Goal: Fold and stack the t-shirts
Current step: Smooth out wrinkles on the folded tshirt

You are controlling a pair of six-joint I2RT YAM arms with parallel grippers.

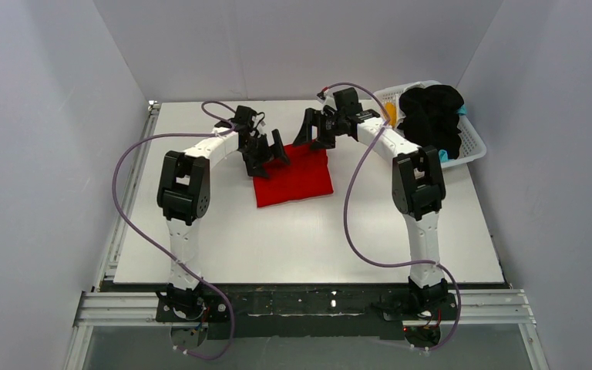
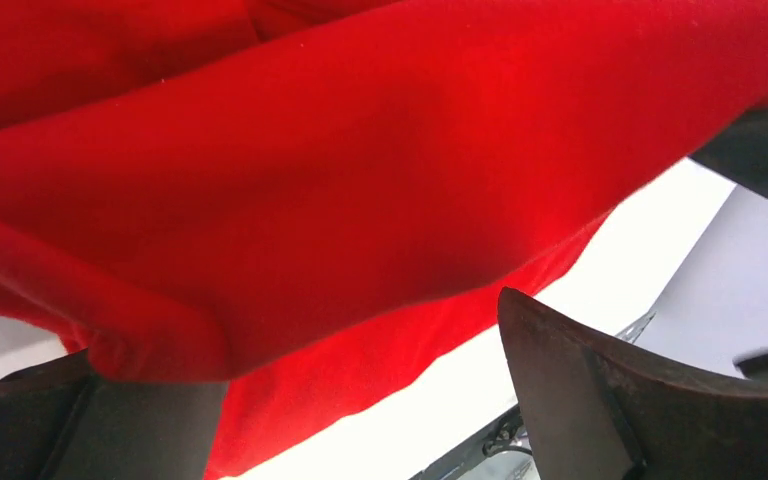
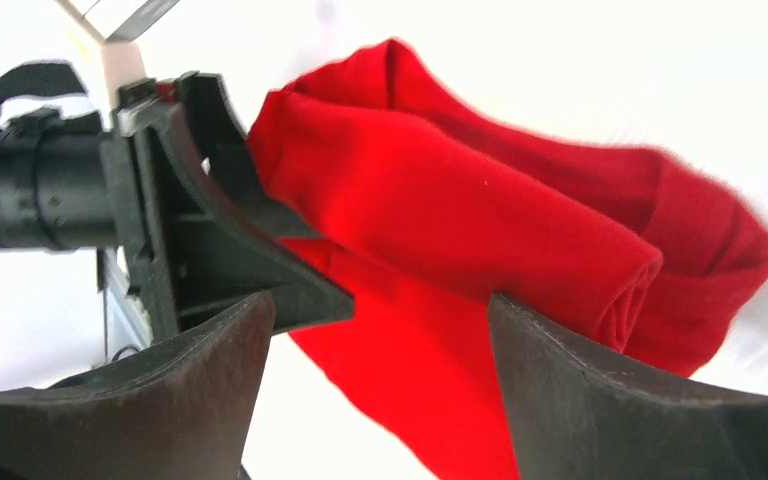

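Note:
A bright red t-shirt lies folded into a rough square on the white table, towards the back. My left gripper is over its far left corner and my right gripper over its far right edge. In the left wrist view the red t-shirt fills the frame beyond the open left gripper, one fold bulging over the left finger. The right gripper stands open with the rolled red t-shirt just beyond its fingers. More t-shirts sit in the basket: black, orange-yellow and teal.
The white lattice basket stands at the table's back right corner, tight against the right wall. Grey walls close in the left, back and right. The left gripper's black fingers show close by in the right wrist view.

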